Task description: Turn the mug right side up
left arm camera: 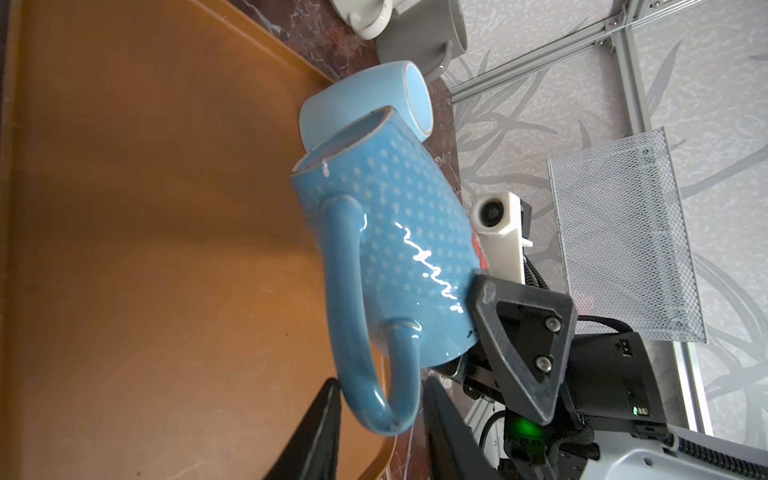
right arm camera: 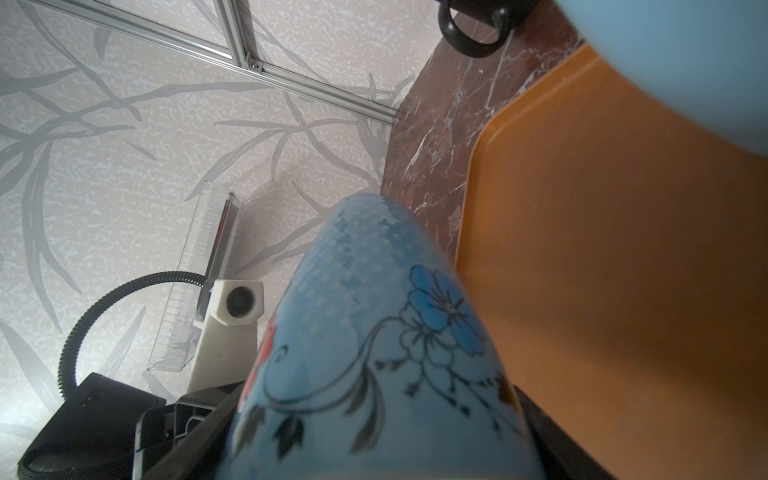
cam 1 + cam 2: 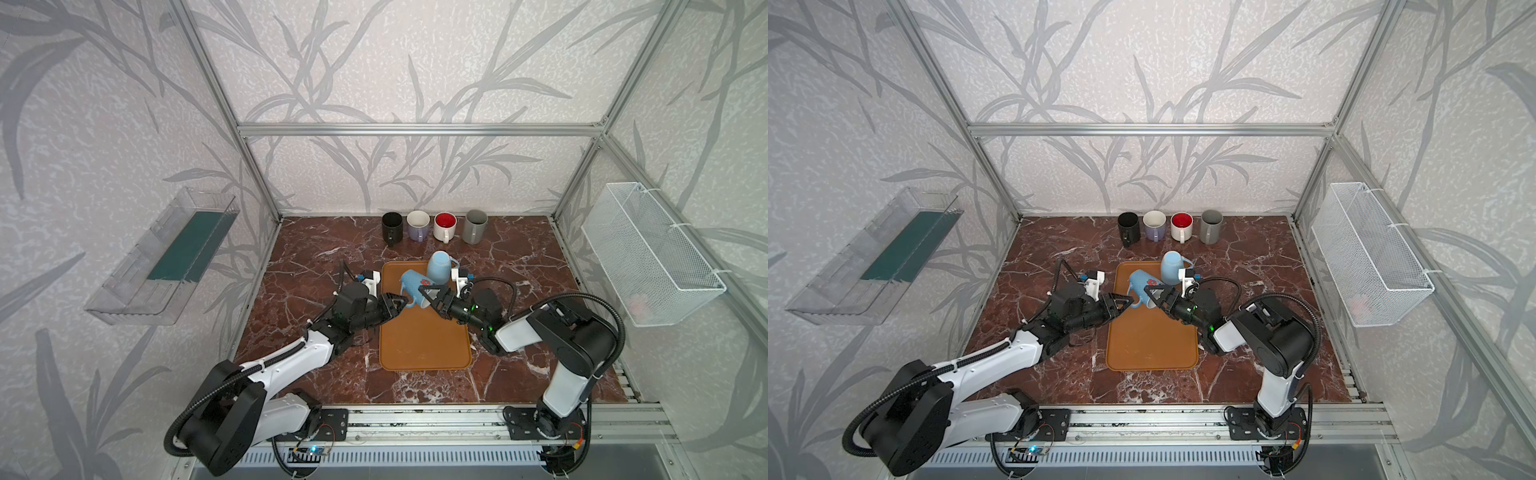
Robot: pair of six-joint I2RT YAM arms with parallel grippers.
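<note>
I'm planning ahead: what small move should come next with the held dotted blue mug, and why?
Probably close the left gripper on the handle. The right one holds the dotted blue mug roughly sideways over the orange tray, while the left gripper is still partly open around its handle, so the left doesn't hold it yet.

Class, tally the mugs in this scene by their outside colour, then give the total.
Blue mugs: 2, the dotted mug and the plain mug
Black mug: 1
Lavender mug: 1
White mug, red inside: 1
Grey mug: 1
Total: 6
</note>
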